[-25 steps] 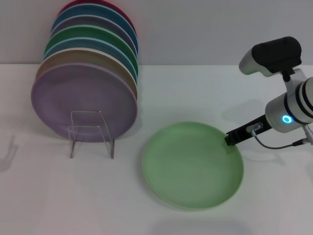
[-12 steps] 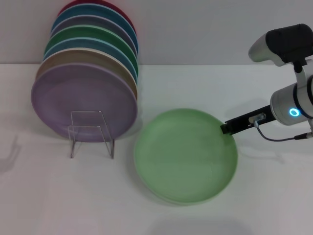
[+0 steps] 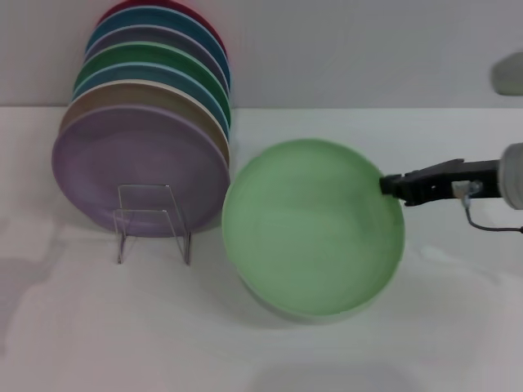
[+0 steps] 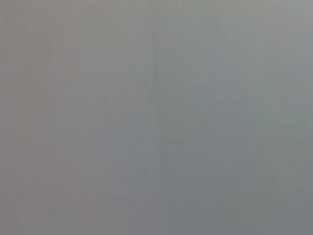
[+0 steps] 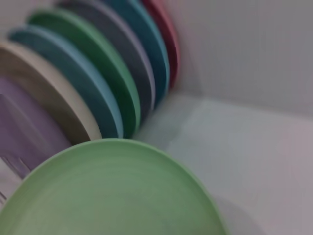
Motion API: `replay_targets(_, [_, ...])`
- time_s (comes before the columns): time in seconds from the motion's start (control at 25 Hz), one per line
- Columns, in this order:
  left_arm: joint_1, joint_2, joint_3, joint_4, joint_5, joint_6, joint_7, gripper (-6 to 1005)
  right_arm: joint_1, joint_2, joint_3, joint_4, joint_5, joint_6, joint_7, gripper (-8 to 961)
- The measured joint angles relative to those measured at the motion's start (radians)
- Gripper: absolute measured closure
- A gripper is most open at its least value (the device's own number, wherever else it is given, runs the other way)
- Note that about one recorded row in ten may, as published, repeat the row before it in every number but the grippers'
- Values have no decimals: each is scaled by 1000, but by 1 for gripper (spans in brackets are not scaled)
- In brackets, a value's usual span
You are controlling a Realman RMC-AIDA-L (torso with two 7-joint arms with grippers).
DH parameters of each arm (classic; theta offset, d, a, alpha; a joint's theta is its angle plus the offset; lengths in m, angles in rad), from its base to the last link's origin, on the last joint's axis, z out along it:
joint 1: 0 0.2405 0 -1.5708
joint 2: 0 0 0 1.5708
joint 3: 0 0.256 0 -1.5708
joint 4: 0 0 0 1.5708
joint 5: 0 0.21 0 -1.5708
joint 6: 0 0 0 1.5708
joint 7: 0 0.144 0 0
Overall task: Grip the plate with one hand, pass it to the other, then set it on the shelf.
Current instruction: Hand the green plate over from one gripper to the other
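The pale mint-green plate (image 3: 310, 224) hangs above the white table in the head view, tilted with its face towards me. My right gripper (image 3: 391, 184), slim and black, is shut on the plate's right rim. The plate also fills the lower part of the right wrist view (image 5: 112, 191). The small wire shelf (image 3: 153, 222) stands on the table to the plate's left, in front of the lavender plate (image 3: 139, 167). My left gripper is out of view; the left wrist view shows only plain grey.
A row of several coloured plates (image 3: 159, 73) stands on edge behind the shelf at the back left, also seen in the right wrist view (image 5: 98, 83). A grey wall (image 3: 368, 49) runs behind the table.
My right gripper has lifted the mint-green plate off the table and tilted it up. The arm has moved up and right, mostly out of view.
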Motion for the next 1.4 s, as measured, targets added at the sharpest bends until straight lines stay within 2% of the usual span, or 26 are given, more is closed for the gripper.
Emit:
replay_targets(0.08, [2, 15, 39, -51, 6, 0, -4, 141, -59, 0, 9, 4, 109, -39, -111, 952])
replay_targets(0.16, [2, 15, 39, -51, 6, 0, -4, 140, -131, 3, 25, -1, 272, -85, -301, 952])
replay_targets(0.2, [5, 23, 50, -104, 10, -27, 4, 140, -131, 3, 25, -1, 272, -85, -301, 952])
replay_targets(0.24, [38, 24, 52, -280, 14, -160, 84, 140, -157, 4, 28, -5, 327, -102, -377, 952])
replay_targets(0.28, [38, 24, 52, -280, 14, -160, 84, 141, -180, 4, 30, -12, 379, -118, -448, 951])
replay_targets(0.36, [91, 37, 77, -501, 19, -355, 178, 142, -230, 7, 45, -42, 512, -149, -629, 951])
replay_targets(0.4, [127, 55, 106, -672, 20, -530, 224, 142, -239, 8, 53, -58, 553, -153, -681, 951])
replay_targets(0.44, [147, 68, 121, -762, 21, -625, 242, 142, -239, 8, 53, -58, 553, -153, -681, 951])
replay_targets(0.52, [187, 105, 154, -983, 20, -851, 267, 143, -249, 8, 63, -92, 632, -155, -767, 951])
replay_targets(0.56, [212, 138, 180, -1165, 20, -1040, 267, 144, -251, 7, 72, -121, 678, -155, -827, 951])
replay_targets(0.6, [212, 138, 180, -1165, 20, -1040, 267, 144, -249, 7, 81, -136, 687, -156, -850, 951])
replay_targets(0.68, [224, 164, 196, -1330, 20, -1250, 251, 145, -246, 7, 88, -146, 694, -156, -870, 951])
replay_targets(0.72, [224, 174, 201, -1430, 20, -1393, 243, 145, -242, 7, 95, -157, 701, -156, -888, 951])
replay_targets(0.76, [210, 179, 202, -1555, 19, -1635, 241, 146, -230, 6, 99, -179, 719, -156, -915, 951])
replay_targets(0.8, [210, 179, 202, -1555, 19, -1635, 241, 146, -224, 4, 101, -187, 727, -156, -924, 951])
replay_targets(0.92, [164, 149, 199, -1667, 15, -1908, 253, 148, -212, 3, 104, -204, 737, -155, -944, 951])
replay_targets(0.96, [119, 117, 196, -1712, 11, -2080, 260, 150, -203, 3, 105, -210, 741, -152, -960, 951])
replay_targets(1.0, [119, 117, 196, -1712, 11, -2080, 260, 151, -203, 3, 105, -210, 741, -152, -960, 951])
replay_targets(1.12, [57, 75, 196, -1729, -8, -2233, 292, 155, -194, 3, 103, -211, 743, -148, -971, 950])
replay_targets(1.16, [33, 51, 186, -1731, -31, -2299, 322, 156, -191, 3, 100, -211, 744, -148, -976, 950])
replay_targets(1.24, [33, 51, 186, -1731, -31, -2299, 322, 159, -190, 3, 100, -210, 744, -147, -979, 950])
replay_targets(1.28, [1, 13, 166, -1733, -78, -2386, 387, 160, -190, 3, 99, -210, 744, -147, -985, 950])
replay_targets(1.4, [-18, 3, 160, -1729, -129, -2421, 434, 164, -189, 3, 98, -209, 745, -145, -987, 950])
